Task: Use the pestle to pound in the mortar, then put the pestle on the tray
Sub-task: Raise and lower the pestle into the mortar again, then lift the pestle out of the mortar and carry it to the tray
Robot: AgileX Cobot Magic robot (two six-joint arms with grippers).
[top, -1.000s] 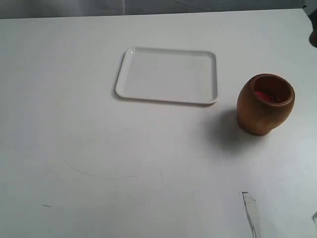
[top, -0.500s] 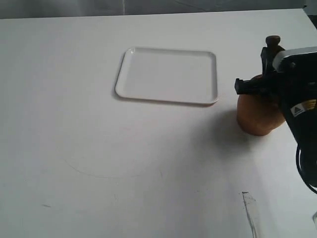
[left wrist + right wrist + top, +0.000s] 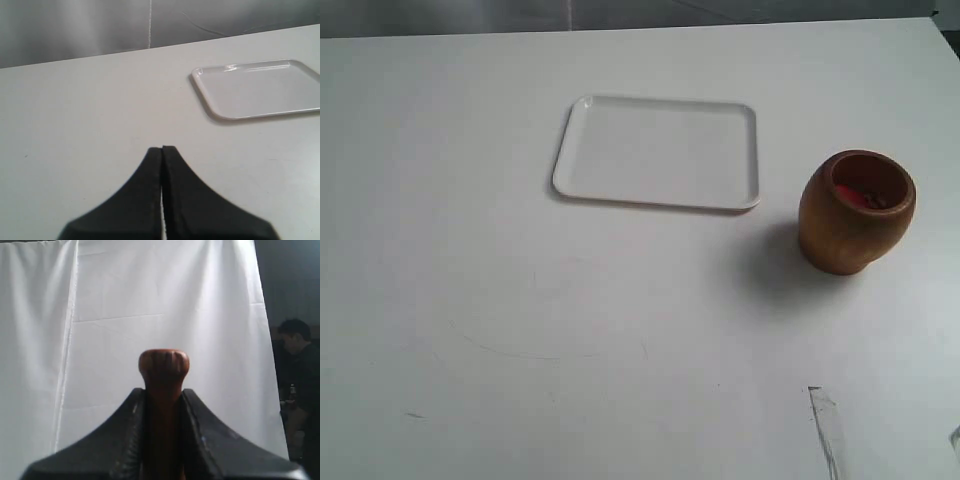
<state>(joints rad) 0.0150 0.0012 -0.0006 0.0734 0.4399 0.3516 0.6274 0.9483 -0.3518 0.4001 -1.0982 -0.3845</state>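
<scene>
The pestle (image 3: 163,365) is held in the right gripper (image 3: 162,395). Its two black fingers (image 3: 131,415) are clamped on the thin neck from both sides, and the small round knob stands out just past the fingertips. Only the right wrist view shows it, and the thick end is hidden there. Behind the knob hangs a white curtain (image 3: 150,300), and a person (image 3: 300,370) in dark clothes stands at the edge of it. The mortar (image 3: 857,210) stands upright on the white table (image 3: 520,300), with its wide mouth turned a little toward the camera. Reddish bits (image 3: 865,198) lie inside it, and it throws a soft shadow on the table toward the middle. In the exterior view the tray (image 3: 660,152) lies flat on the table to the left of the mortar and a little farther back. The two are near each other but do not touch. The left gripper (image 3: 162,149) is over the bare table with its black fingers (image 3: 150,165) pressed together, and nothing is between them. In the left wrist view the tray (image 3: 260,90) lies well apart from the fingertips, and a grey curtain (image 3: 75,25) hangs behind the far edge of the table. Near the front edge of the table in the exterior view there is a thin pale strip (image 3: 825,425); I cannot tell what it is.
</scene>
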